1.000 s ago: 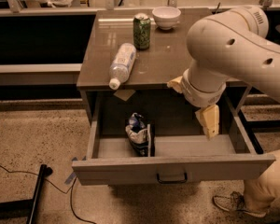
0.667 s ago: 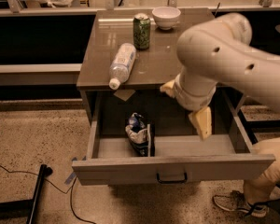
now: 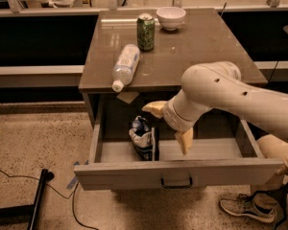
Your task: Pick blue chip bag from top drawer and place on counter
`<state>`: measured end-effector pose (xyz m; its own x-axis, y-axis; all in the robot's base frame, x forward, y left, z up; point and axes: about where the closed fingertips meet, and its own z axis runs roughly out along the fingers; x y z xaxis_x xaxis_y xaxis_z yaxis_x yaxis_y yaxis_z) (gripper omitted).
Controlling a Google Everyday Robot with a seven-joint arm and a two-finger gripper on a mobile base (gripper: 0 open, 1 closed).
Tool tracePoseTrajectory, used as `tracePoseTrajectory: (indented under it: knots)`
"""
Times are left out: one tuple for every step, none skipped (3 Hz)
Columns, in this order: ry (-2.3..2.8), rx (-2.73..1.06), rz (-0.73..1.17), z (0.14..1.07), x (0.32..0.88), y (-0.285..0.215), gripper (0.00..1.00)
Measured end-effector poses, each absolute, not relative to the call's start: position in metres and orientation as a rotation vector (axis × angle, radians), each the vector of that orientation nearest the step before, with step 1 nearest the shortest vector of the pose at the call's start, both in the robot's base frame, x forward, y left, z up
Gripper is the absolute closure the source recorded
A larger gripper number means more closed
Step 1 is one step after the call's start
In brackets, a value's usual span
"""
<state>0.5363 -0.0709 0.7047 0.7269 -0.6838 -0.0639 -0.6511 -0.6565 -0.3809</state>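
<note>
- Camera view: the top drawer [image 3: 134,174] is standing pulled out towards the near side. It is a wide, shallow grey metal tray with a flat front panel and a small dark loop handle at the centre.
- The blue chip bag [image 3: 143,139] is lying inside the drawer, left of its middle. It is crumpled dark blue foil with white and pale print catching the light.
- Its long axis is running from far to near, with the near end reaching close to the front panel. Which end is the top is not readable.
- The gripper [image 3: 166,130] is hanging over the drawer just right of the bag on a smooth, rounded white arm.
- Its two tan fingers [image 3: 185,141] are spreading wide apart and gripping nothing. One is pointing left above the bag's far end and the other is pointing down.
- The counter [image 3: 201,47] is showing a glossy grey-brown square top above the drawer.
- A clear plastic bottle [image 3: 125,66] is lying on its side at the counter's near left.
- A green can [image 3: 145,31] is standing upright farther back, with a white bowl [image 3: 171,17] just to its right.
</note>
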Motion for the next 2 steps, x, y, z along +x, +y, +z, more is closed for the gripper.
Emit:
tracePoseTrajectory:
  knots:
    - [0.786,-2.538,-0.102,0.697,0.543,-0.04,0.0]
    - [0.566,-2.511,-0.04,0.684,0.542,-0.016,0.0]
